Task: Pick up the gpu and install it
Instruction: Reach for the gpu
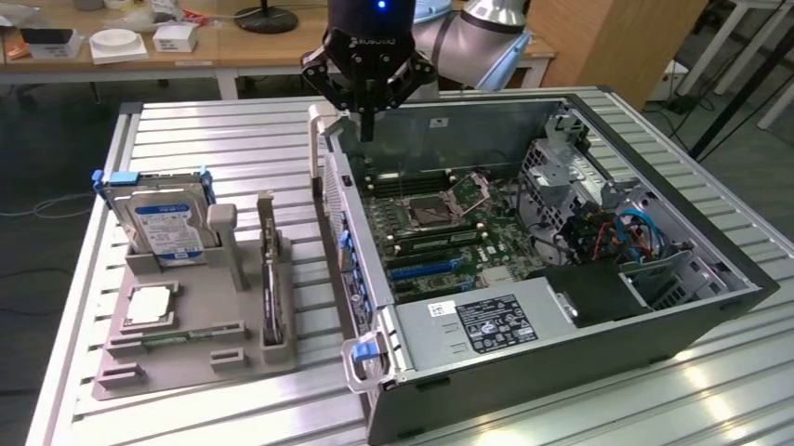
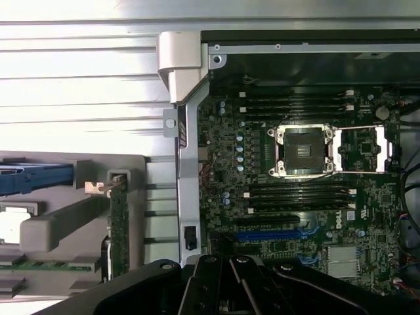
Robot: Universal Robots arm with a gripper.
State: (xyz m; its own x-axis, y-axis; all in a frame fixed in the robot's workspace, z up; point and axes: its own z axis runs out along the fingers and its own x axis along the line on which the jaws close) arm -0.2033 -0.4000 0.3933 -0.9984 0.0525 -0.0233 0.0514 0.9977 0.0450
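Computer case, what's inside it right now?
A motherboard with a CPU socket, a power supply and blue cables. The power supply hides whatever lies beneath it. The gpu stands outside, in the gray holder.

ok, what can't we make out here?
- gpu: edge-on in the grey holder, both views; its faces and connector edge are hidden.
- motherboard: wrist view, gripper body covers part of the slot area.
- hard drive label: exterior view, print too small.
- case: exterior view, near corner cut off by the frame edge.

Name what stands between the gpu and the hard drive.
Exterior view: a grey upright post of the holder tray stands between gpu and hard drive.
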